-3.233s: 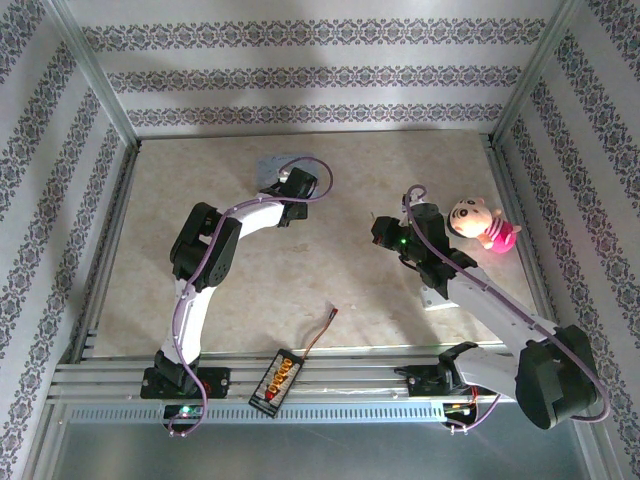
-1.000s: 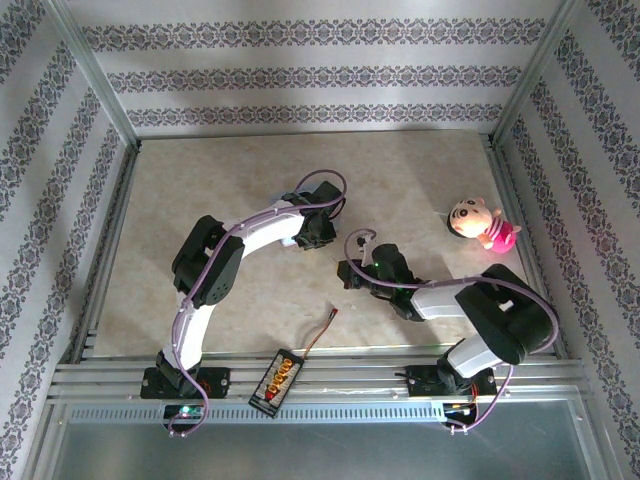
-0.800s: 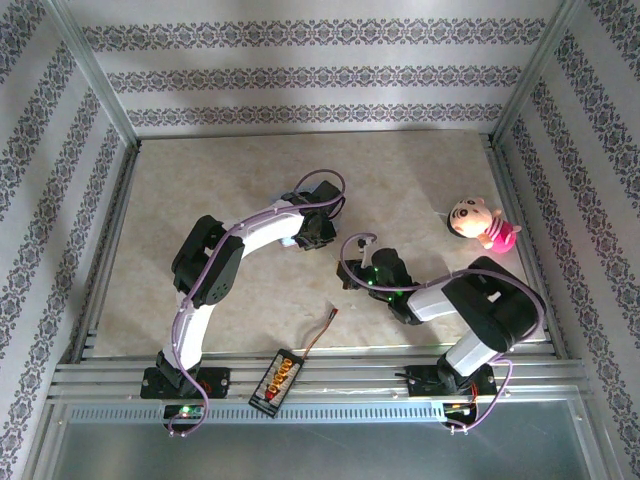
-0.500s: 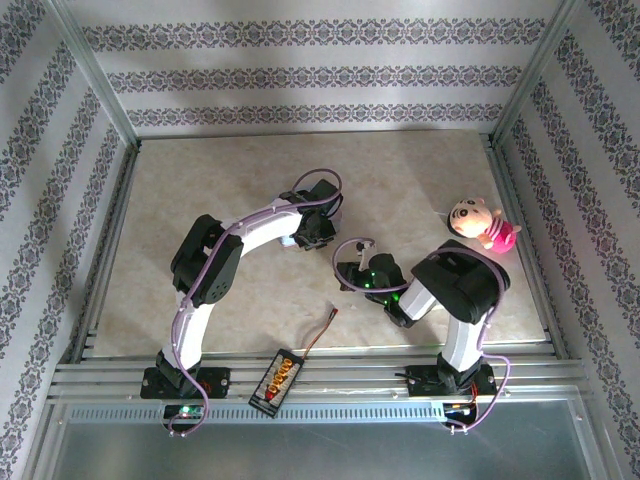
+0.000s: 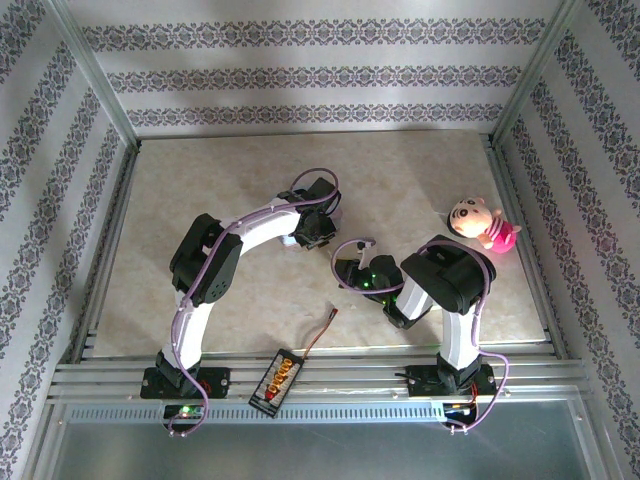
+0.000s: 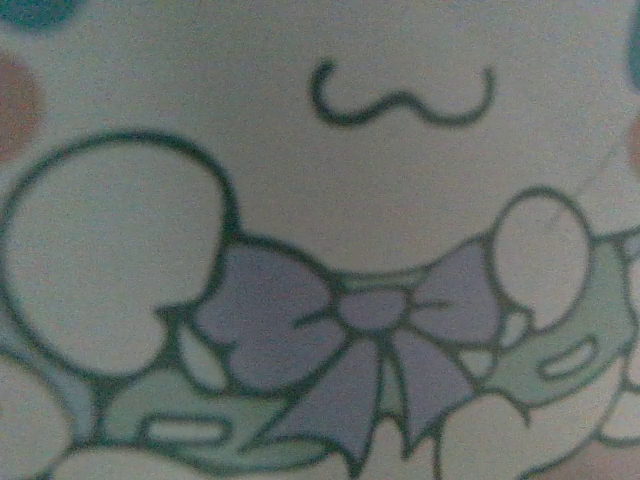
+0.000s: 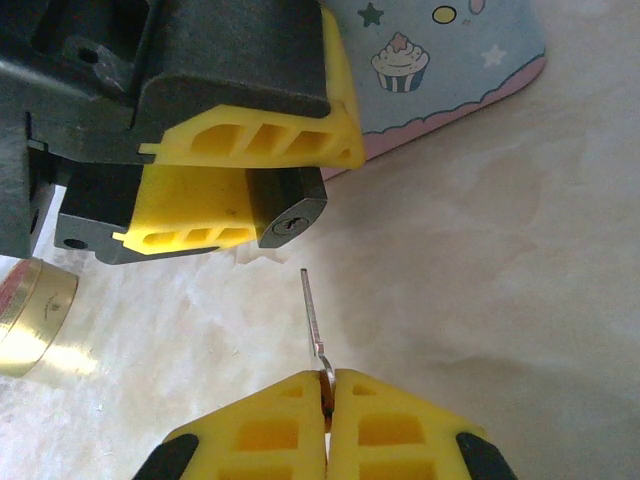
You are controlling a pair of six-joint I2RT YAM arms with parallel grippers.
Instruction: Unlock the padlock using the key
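The left gripper pinches the one small dark grey metal padlock, its keyhole facing the one thin silver key nipped by the right gripper, tip just short, with one pale-blue cartoon-printed tin close behind, one gold cylinder beside, and one pink plush doll well apart.

Small dark grey padlock, keyhole facing slim silver key, tip just short, not inserted
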